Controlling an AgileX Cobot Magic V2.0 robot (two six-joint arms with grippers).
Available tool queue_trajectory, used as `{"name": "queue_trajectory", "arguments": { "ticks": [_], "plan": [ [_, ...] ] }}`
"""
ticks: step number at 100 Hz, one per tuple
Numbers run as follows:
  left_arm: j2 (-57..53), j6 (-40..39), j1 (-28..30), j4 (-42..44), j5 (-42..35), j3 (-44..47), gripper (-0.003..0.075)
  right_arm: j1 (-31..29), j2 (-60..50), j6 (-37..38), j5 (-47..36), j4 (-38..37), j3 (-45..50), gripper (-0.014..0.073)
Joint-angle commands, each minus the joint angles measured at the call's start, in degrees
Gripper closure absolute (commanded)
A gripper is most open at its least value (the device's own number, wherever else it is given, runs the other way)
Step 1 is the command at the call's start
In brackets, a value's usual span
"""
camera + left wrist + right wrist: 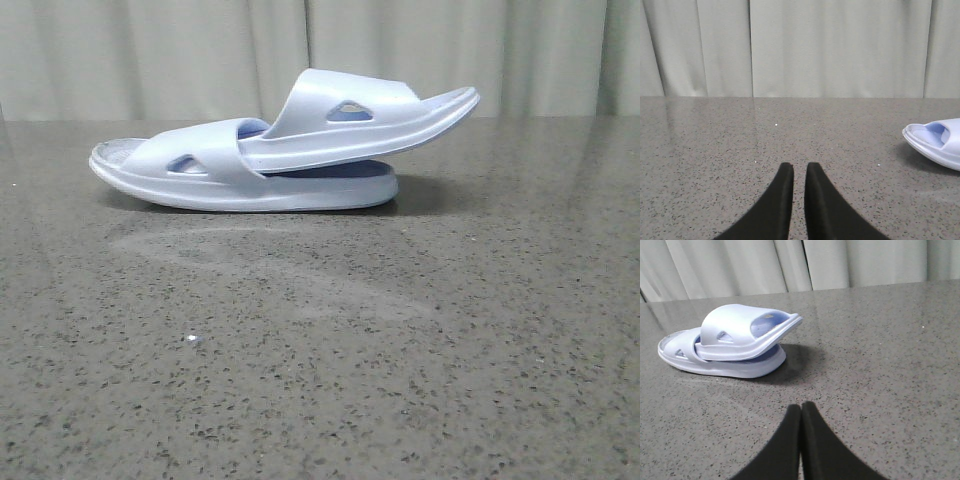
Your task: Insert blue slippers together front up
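Note:
The two blue slippers lie nested at the back middle of the table. The lower slipper (300,192) lies flat on its sole. The upper slipper (345,112) has one end pushed under the lower one's strap, and its other end tilts up to the right. The right wrist view shows the same pair, upper slipper (740,325) on lower slipper (742,367). My right gripper (801,407) is shut and empty, well short of them. My left gripper (799,167) is shut but for a thin slit and holds nothing; one slipper's end (940,142) shows off to its side. Neither gripper appears in the front view.
A grey speckled stone tabletop (320,380) runs under everything. A pale curtain (150,50) hangs behind its far edge. A small white speck (190,340) lies on the near part of the table.

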Motion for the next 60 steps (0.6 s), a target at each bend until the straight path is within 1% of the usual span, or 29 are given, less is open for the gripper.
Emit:
{"name": "queue_trajectory", "arguments": {
  "ticks": [1, 8, 14, 18, 21, 27, 32, 34, 39, 40, 45, 46, 50, 53, 60],
  "plan": [
    [0.4, -0.5, 0.1, 0.0, -4.2, 0.6, 0.0705, 0.1, 0.2, -0.3, -2.2, 2.5, -1.6, 0.0679],
    [0.4, -0.5, 0.1, 0.0, -4.2, 0.6, 0.0705, 0.1, 0.2, -0.3, -3.6, 0.7, -1.6, 0.0679],
    [0.4, -0.5, 0.1, 0.0, -4.2, 0.6, 0.0705, 0.1, 0.2, 0.1, -5.8, -4.3, -2.1, 0.0679],
    [0.4, -0.5, 0.1, 0.0, -4.2, 0.6, 0.0705, 0.1, 0.2, 3.3, -7.3, -8.9, -2.7, 0.0679],
    [0.4, -0.5, 0.1, 0.0, -4.2, 0.6, 0.0705, 0.1, 0.2, 7.8, -8.7, -12.9, -3.2, 0.0679],
    [0.4, -0.5, 0.1, 0.0, -4.2, 0.6, 0.0705, 0.1, 0.2, 20.8, -12.2, -22.8, -4.0, 0.0679],
    [0.4, -0.5, 0.1, 0.0, -4.2, 0.6, 0.0705, 0.1, 0.1, 31.4, -14.8, -34.6, -4.1, 0.0679],
    [0.4, -0.5, 0.1, 0.0, -4.2, 0.6, 0.0705, 0.1, -0.1, 36.0, -15.6, -37.7, -4.1, 0.0679],
    [0.4, -0.5, 0.1, 0.0, -4.2, 0.6, 0.0705, 0.1, -0.6, 46.6, -16.8, -50.0, -4.1, 0.0679],
    [0.4, -0.5, 0.1, 0.0, -4.2, 0.6, 0.0705, 0.1, -0.7, 49.4, -17.0, -51.4, -4.0, 0.0679],
    [0.4, -0.5, 0.1, 0.0, -4.2, 0.6, 0.0705, 0.1, -1.2, 57.9, -18.0, -60.1, -3.8, 0.0679],
    [0.4, -0.5, 0.1, 0.0, -4.2, 0.6, 0.0705, 0.1, -1.5, 58.9, -18.3, -62.1, -3.7, 0.0679],
    [0.4, -0.5, 0.1, 0.0, -4.2, 0.6, 0.0705, 0.1, -2.1, 64.0, -19.8, -66.5, -3.1, 0.0679],
    [0.4, -0.5, 0.1, 0.0, -4.2, 0.6, 0.0705, 0.1, -3.0, 66.4, -21.2, -69.8, -2.4, 0.0679],
    [0.4, -0.5, 0.1, 0.0, -4.2, 0.6, 0.0705, 0.1, -5.4, 69.6, -24.5, -73.4, -0.3, 0.0679]
  ]
}}
